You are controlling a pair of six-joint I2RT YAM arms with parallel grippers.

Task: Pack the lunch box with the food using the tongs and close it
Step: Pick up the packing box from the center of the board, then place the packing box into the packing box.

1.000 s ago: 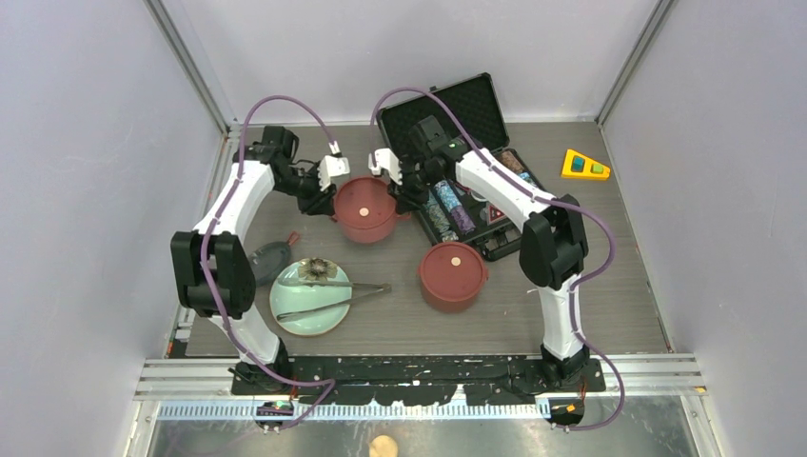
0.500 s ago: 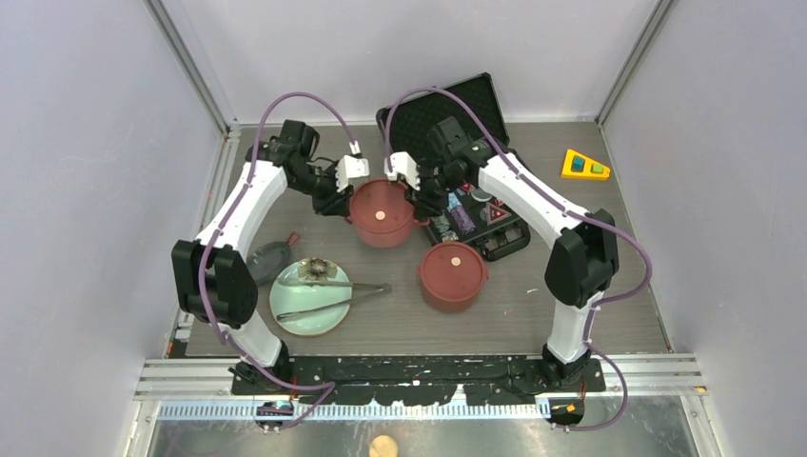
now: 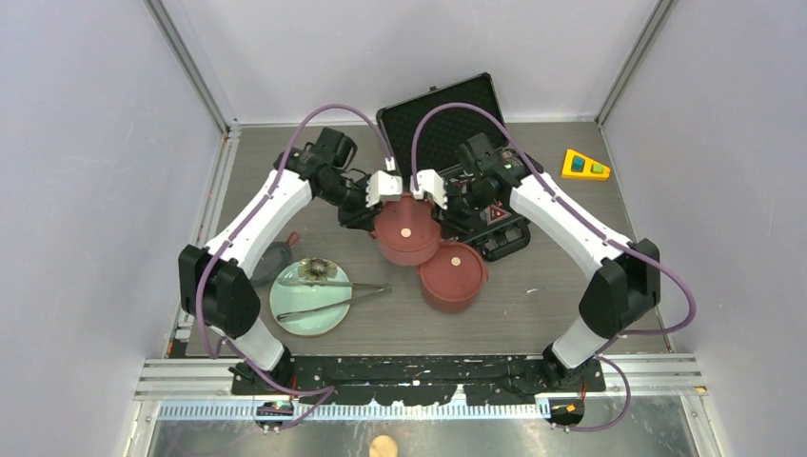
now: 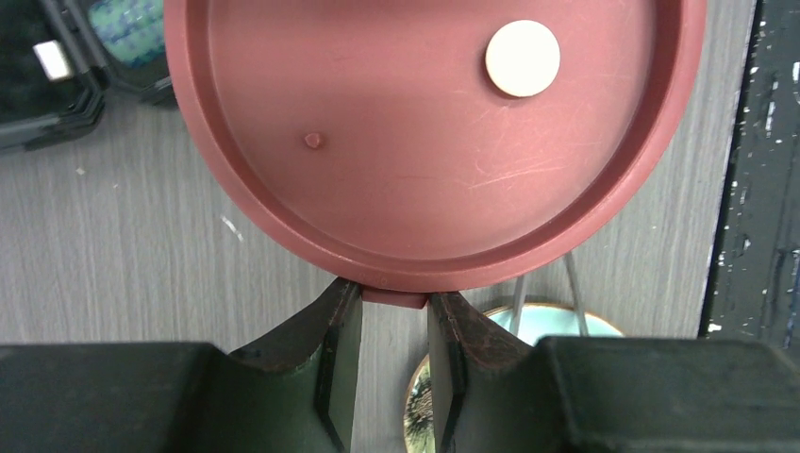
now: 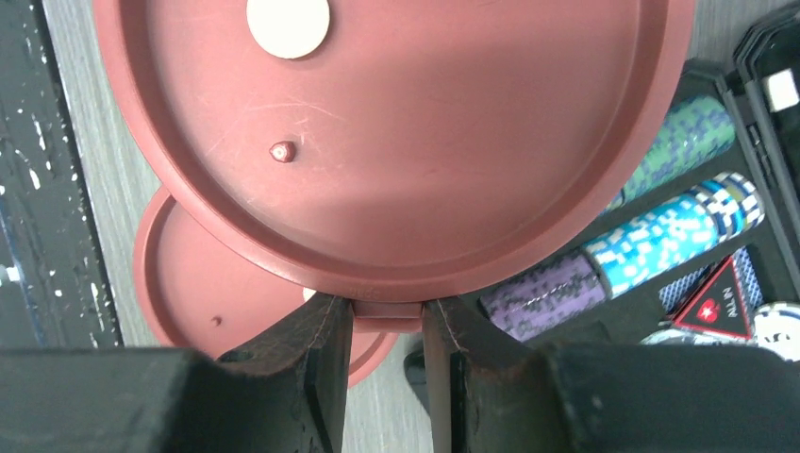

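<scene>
The left gripper and right gripper each pinch a tab of the red tier (carry it level); centre it above the second tier below the right jaws.

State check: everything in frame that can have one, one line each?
held lunch box tier: red inner lid on, gripped at both side tabs.
second lunch box tier: on table, lid on.
left gripper: shut on one tab.
right gripper: shut on opposite tab.
tongs: lying across pale green plate, not held.
dark top lid: off, beside plate.
poker chip case: open.
</scene>
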